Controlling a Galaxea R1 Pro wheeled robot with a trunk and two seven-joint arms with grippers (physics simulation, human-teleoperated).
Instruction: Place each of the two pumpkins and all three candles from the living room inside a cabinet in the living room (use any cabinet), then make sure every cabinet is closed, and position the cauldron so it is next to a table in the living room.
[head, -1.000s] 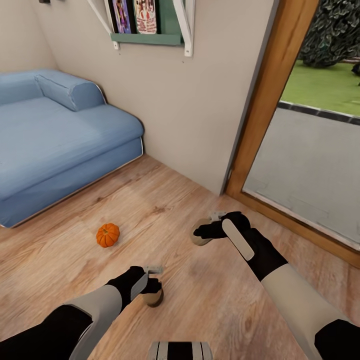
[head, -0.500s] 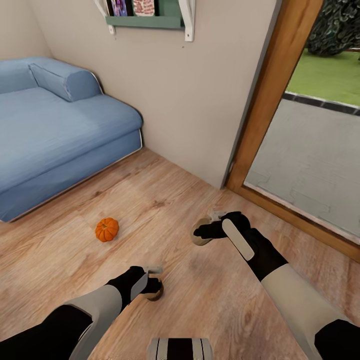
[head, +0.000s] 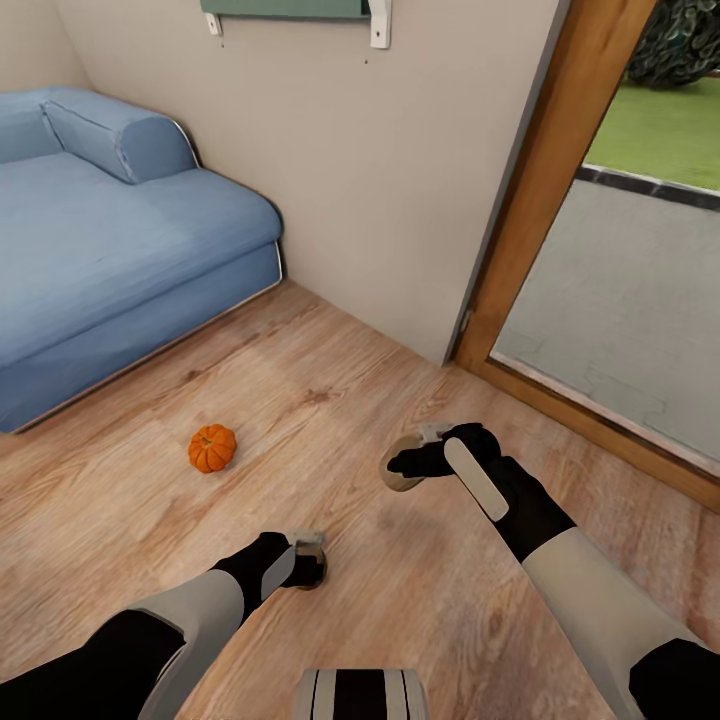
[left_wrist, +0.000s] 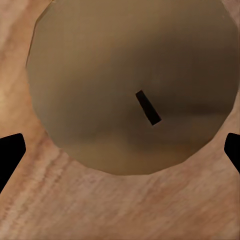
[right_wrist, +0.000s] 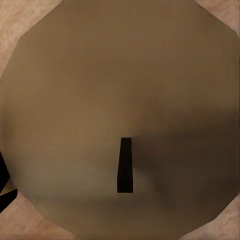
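We carry a stubby tan candle in our right hand, so the job looks barely begun: nothing is in a cabinet yet. Farthest left stands the blue upholstered sofa (head: 100, 270), well beyond our left gripper (head: 305, 565). Ahead and to the left of that gripper, the small bright-orange ribbed pumpkin (head: 212, 447) sits on the pale wooden floor (head: 330, 400), unclaimed. The left gripper is open above one short tan candle (left_wrist: 132, 82) on the floor, its black fingers (left_wrist: 10, 152) apart. The right gripper (head: 415, 465) holds the other tan candle (head: 400, 475). Beyond the right hand rises the wooden-framed glass door (head: 540, 190); nothing blocks the floor between us and the pumpkin.
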